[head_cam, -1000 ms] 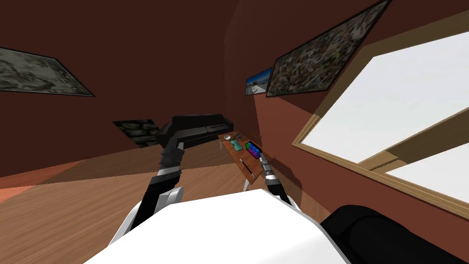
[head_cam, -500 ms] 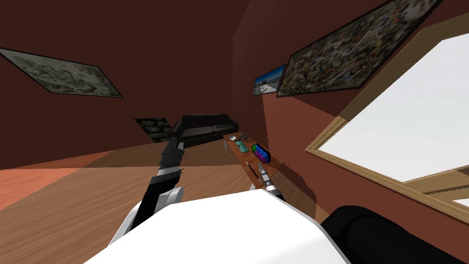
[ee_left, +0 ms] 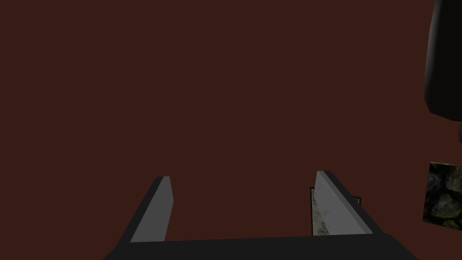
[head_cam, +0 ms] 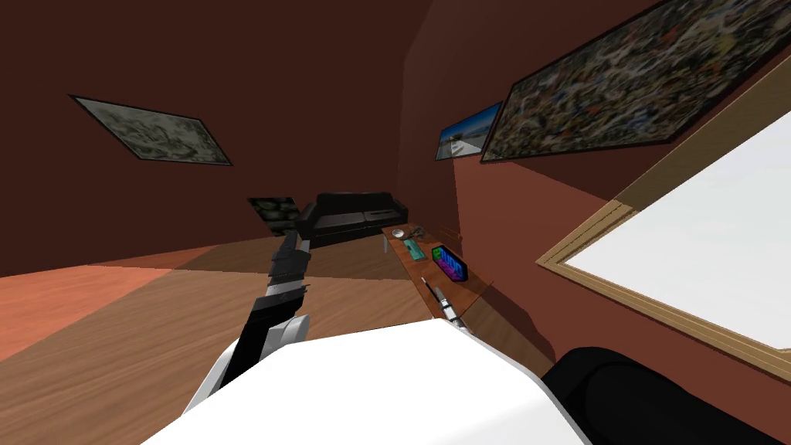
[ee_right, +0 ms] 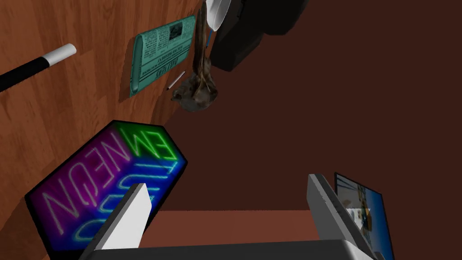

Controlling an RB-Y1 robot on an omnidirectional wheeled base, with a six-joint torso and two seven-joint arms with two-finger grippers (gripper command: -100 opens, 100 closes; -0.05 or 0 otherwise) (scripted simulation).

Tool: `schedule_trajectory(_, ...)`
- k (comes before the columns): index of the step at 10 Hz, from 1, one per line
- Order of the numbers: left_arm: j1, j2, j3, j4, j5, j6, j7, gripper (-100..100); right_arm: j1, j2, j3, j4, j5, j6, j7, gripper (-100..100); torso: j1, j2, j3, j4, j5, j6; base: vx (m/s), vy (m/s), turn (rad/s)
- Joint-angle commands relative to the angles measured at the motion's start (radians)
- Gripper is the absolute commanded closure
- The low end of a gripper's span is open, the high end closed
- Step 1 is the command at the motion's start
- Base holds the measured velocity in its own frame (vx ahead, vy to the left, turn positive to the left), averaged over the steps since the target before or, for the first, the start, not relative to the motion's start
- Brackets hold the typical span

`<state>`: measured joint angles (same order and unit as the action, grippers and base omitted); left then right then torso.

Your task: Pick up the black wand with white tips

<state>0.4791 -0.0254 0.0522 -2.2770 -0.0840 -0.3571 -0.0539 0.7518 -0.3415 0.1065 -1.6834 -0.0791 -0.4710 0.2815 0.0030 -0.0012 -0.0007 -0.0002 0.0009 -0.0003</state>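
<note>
The black wand (ee_right: 27, 72) with a white tip lies on the brown table (ee_right: 85, 104), off to the side of my right gripper (ee_right: 228, 194) and clear of its fingers. That gripper is open and points along the table over a neon sign (ee_right: 108, 180). In the head view the wand (head_cam: 425, 284) is a thin dark line near the table's near end, just left of my right gripper (head_cam: 440, 296). My left gripper (ee_left: 243, 180) is open and holds nothing; its arm (head_cam: 287, 266) is raised in front of me.
Past the sign, the table (head_cam: 479, 282) carries a teal newspaper (ee_right: 160, 52), a small pen (ee_right: 176, 80), a brown lumpy figure (ee_right: 198, 85) and a white bowl (ee_right: 216, 11). A black sofa (head_cam: 351, 216) stands beyond the table's far end. The table runs along the right wall.
The whole head view has shifted: I have turned and the table now sits further right. My right arm has drawn back toward the table's near end.
</note>
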Motion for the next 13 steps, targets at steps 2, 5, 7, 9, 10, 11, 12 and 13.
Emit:
schedule_trajectory(2, 0.0, 0.0, 0.0, 0.0, 0.0, 0.0, 0.0, 0, 0.006, -0.023, 0.03, 0.071, 0.004, 0.017, 0.028, -100, 0.0, 0.0, 0.0, 0.0, 0.0, 0.001, 0.071, 0.044, 0.144)
schedule_trajectory(5, 0.0, 0.0, 0.0, 0.0, 0.0, 0.0, 0.0, 0, 0.015, -0.038, 0.052, 0.149, 0.006, 0.023, 0.046, -100, -0.001, 0.0, 0.0, 0.0, 0.0, 0.001, 0.057, 0.032, 0.126)
schedule_trajectory(7, 0.0, 0.0, 0.0, 0.0, 0.0, 0.0, 0.0, 0, 0.022, -0.052, 0.075, 0.206, 0.008, 0.029, 0.064, -100, 0.0, -0.001, -0.001, 0.0, 0.0, 0.001, 0.074, 0.037, 0.167)
schedule_trajectory(9, 0.0, 0.0, 0.0, 0.0, 0.0, 0.0, 0.0, 0, 0.027, -0.064, 0.099, 0.273, 0.011, 0.036, 0.083, -100, 0.0, -0.002, -0.001, 0.0, 0.0, 0.001, 0.079, 0.029, 0.201)
schedule_trajectory(10, 0.0, 0.0, 0.0, 0.0, 0.0, 0.0, 0.0, 0, 0.027, -0.064, 0.099, 0.303, 0.011, 0.036, 0.083, -100, 0.0, -0.002, -0.001, 0.0, 0.0, 0.0, 0.072, 0.013, 0.092)
schedule_trajectory(11, 0.0, 0.0, 0.0, 0.0, 0.0, 0.0, 0.0, 0, 0.029, -0.075, 0.123, 0.343, 0.013, 0.043, 0.102, -100, -0.001, -0.001, -0.001, 0.0, 0.0, 0.001, 0.083, 0.028, 0.219)
schedule_trajectory(12, 0.0, 0.0, 0.0, 0.0, 0.0, 0.0, 0.0, 0, 0.029, -0.075, 0.123, 0.369, 0.013, 0.043, 0.102, -100, 0.0, -0.002, -0.001, 0.0, 0.0, 0.0, 0.081, 0.014, 0.113)
schedule_trajectory(13, 0.0, 0.0, 0.0, 0.0, 0.0, 0.0, 0.0, 0, 0.029, -0.084, 0.148, 0.396, 0.015, 0.051, 0.121, -100, -0.001, -0.002, -0.001, 0.0, 0.0, 0.001, 0.09, 0.008, 0.209)
